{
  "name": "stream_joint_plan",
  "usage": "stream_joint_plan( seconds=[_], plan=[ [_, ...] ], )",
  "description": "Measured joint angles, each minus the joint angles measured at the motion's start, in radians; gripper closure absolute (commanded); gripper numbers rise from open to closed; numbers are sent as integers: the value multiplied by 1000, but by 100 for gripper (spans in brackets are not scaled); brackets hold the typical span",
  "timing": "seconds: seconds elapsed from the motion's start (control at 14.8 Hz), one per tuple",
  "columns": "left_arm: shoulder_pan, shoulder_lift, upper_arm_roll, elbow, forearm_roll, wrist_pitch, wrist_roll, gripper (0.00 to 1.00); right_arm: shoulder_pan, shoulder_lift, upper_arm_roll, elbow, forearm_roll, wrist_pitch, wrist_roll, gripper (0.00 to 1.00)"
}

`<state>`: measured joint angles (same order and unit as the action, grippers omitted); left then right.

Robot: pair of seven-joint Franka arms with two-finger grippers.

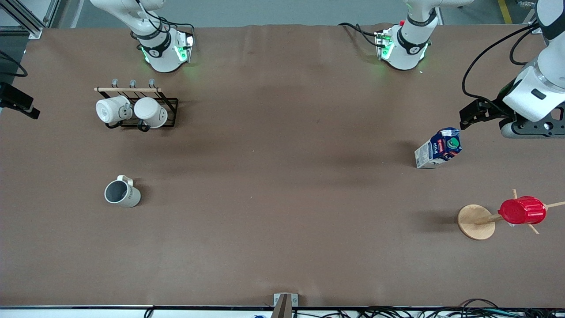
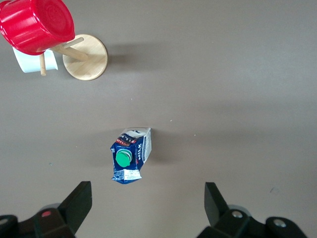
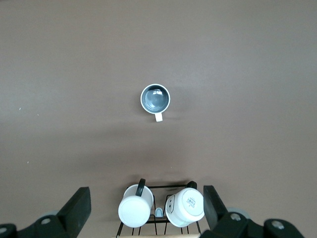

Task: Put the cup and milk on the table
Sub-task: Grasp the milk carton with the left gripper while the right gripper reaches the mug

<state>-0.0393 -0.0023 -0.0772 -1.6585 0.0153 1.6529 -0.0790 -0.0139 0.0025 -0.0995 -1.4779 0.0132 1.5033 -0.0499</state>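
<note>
Cup stands upright on the bench toward my right arm's end; milk stands farther back toward my left arm's end. My left end effector and right end effector hover high, both spread open, holding nothing.

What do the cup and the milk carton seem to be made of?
The cup looks like glazed ceramic: off-white outside, glossy dark grey inside. The milk carton looks like printed coated paperboard, with folded gable edges and a green cap, probably plastic.
</note>
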Motion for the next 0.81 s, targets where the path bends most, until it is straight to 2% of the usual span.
stream_joint_plan(
  seconds=[0.81],
  plan=[
    [1,35,1,3,0,28,0,0,0,17,0,-11,0,3,0,0]
  ],
)
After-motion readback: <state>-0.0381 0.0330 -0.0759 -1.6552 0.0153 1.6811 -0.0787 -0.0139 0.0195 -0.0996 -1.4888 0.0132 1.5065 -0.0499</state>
